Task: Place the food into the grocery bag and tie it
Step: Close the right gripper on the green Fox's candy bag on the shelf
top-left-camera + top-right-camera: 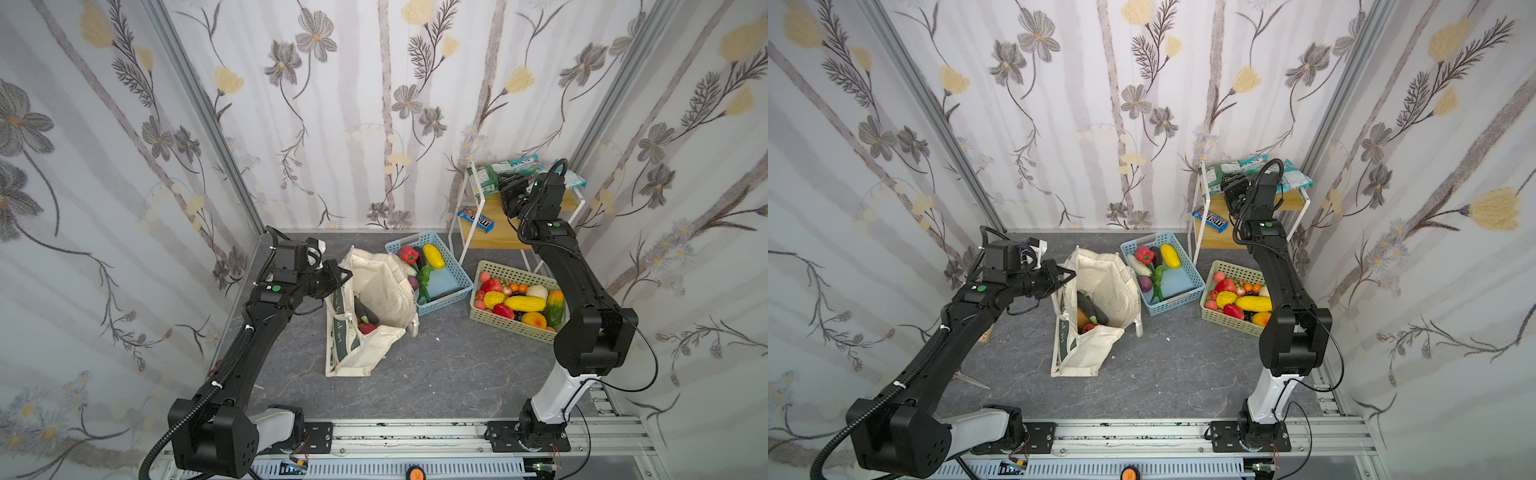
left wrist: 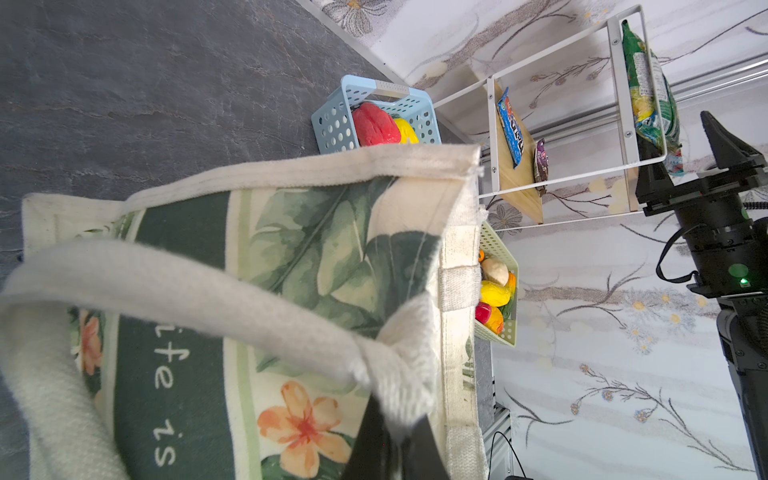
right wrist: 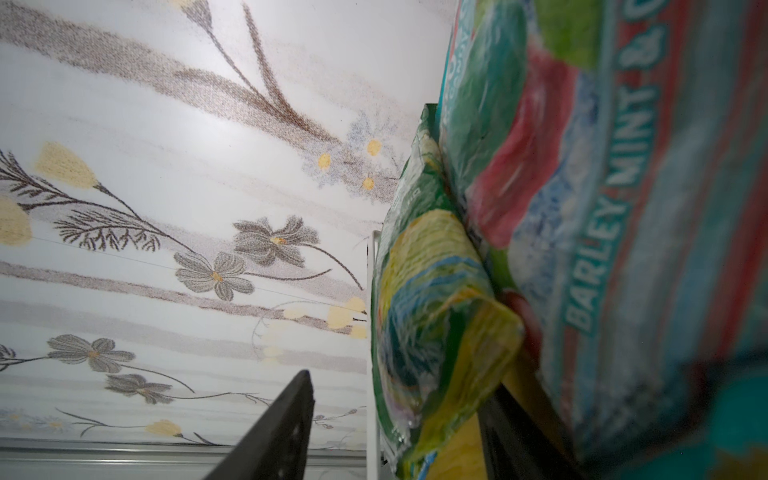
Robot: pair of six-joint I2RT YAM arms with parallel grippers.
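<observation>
Left tool [image 2: 397, 424] grips the grocery bag [image 1: 386, 291], right tool [image 3: 401, 382] straddles the green snack packet [image 3: 424, 291]
The left tool is clamped on a handle [image 2: 187, 278] of the grocery bag, which stands open on the bench [image 1: 457, 374] beside the blue basket [image 1: 446, 301], toy vegetables [image 1: 365, 316] inside. The right tool's jaws stand apart either side of the green snack packet on top of the rack [image 1: 498, 239]

The grey marbled tabletop [image 1: 457, 374] carries the grocery bag [image 1: 386, 291], a light blue basket [image 1: 446, 301] just beside it, a pale yellow basket [image 1: 507, 326] and a white wire rack [image 1: 503, 239], whose upper board holds a green snack packet [image 1: 484, 178], the lower a blue candy bar [image 1: 476, 219].
</observation>
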